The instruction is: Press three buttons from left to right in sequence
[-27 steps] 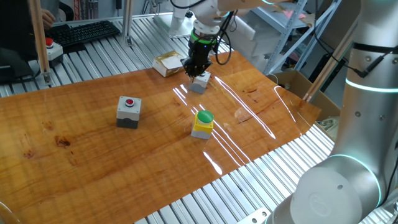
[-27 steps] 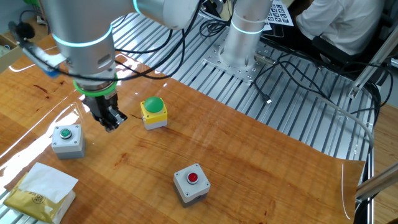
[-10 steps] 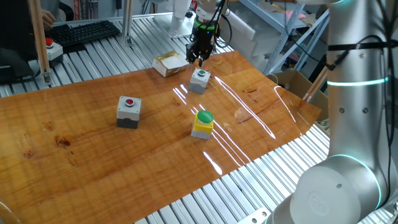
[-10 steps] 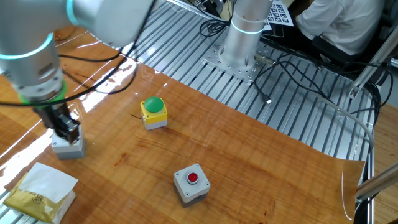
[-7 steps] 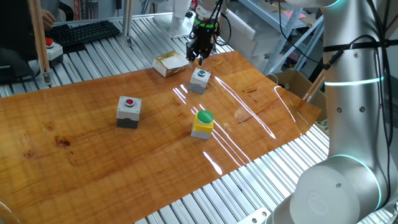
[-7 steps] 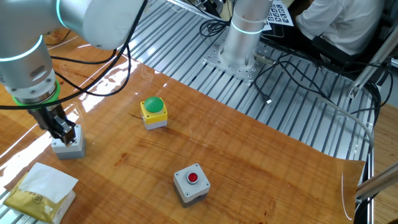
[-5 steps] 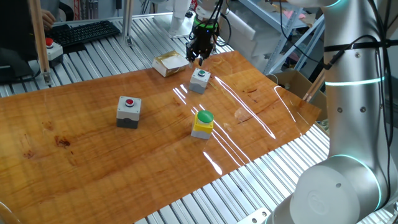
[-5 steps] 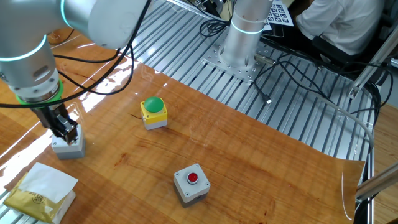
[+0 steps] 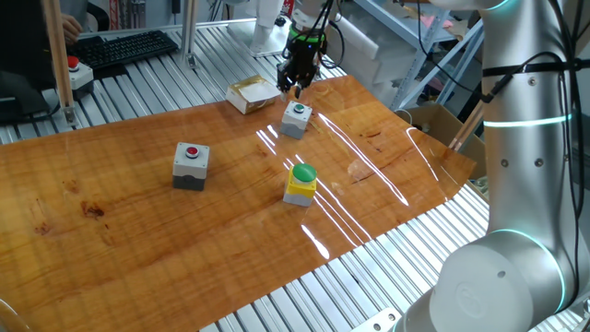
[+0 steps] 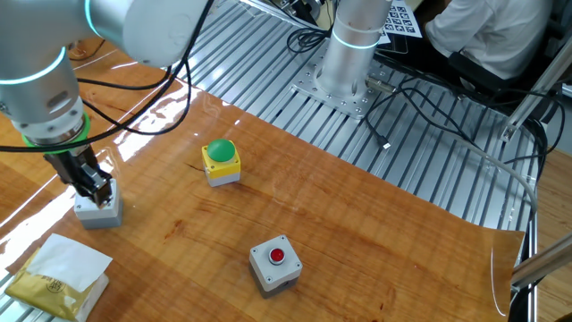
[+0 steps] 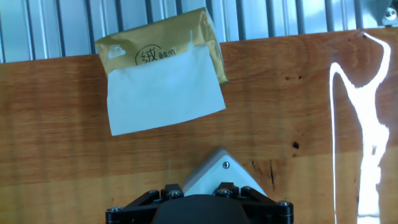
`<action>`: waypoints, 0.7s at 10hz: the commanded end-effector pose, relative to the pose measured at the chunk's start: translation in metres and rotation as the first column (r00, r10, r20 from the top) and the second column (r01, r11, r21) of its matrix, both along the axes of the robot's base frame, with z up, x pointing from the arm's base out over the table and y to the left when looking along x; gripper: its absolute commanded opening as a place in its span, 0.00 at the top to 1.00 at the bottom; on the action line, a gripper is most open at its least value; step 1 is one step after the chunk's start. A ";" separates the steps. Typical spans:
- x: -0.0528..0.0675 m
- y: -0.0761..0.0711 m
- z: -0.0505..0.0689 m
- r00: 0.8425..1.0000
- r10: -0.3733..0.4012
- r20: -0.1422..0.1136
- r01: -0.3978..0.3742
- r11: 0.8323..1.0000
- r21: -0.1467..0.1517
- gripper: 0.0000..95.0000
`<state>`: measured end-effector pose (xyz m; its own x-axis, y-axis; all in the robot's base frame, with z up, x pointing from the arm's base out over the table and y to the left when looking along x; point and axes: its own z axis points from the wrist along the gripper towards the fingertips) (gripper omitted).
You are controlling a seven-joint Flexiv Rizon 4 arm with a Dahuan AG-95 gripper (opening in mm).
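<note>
Three button boxes stand on the wooden table (image 9: 138,240). The grey box with the red button (image 9: 191,166) is at the left and shows in the other fixed view (image 10: 274,264) too. The yellow box with the green dome (image 9: 300,183) is in the middle (image 10: 221,162). The grey box with the small green button (image 9: 296,119) is farthest back. My gripper (image 9: 295,86) hangs just above this box, fingertips partly open. In the other fixed view the gripper (image 10: 94,186) covers the top of that box (image 10: 100,213). The hand view shows one corner of the box (image 11: 221,171).
A yellow tissue pack (image 9: 251,92) lies just behind the grey box, near the table's far edge; it shows in the hand view (image 11: 163,74) too. A keyboard (image 9: 129,48) and a red mushroom button (image 9: 74,69) sit beyond the table. The robot base (image 10: 353,54) stands on slatted metal.
Since 2.7 s ago the gripper has moved from beside the yellow box to above the grey box with the small green button. Over the last second it has barely moved.
</note>
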<state>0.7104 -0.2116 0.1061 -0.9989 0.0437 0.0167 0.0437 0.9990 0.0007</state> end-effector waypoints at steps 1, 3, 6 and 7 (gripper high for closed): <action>-0.001 0.001 0.000 1.000 -0.007 -0.006 0.007 1.000 -0.002 1.00; -0.001 0.001 0.000 0.999 -0.050 -0.005 0.050 0.999 -0.023 1.00; -0.001 0.001 0.000 0.996 -0.091 -0.022 0.090 0.995 -0.030 1.00; -0.001 0.001 0.000 0.994 -0.110 -0.020 0.110 0.993 -0.031 1.00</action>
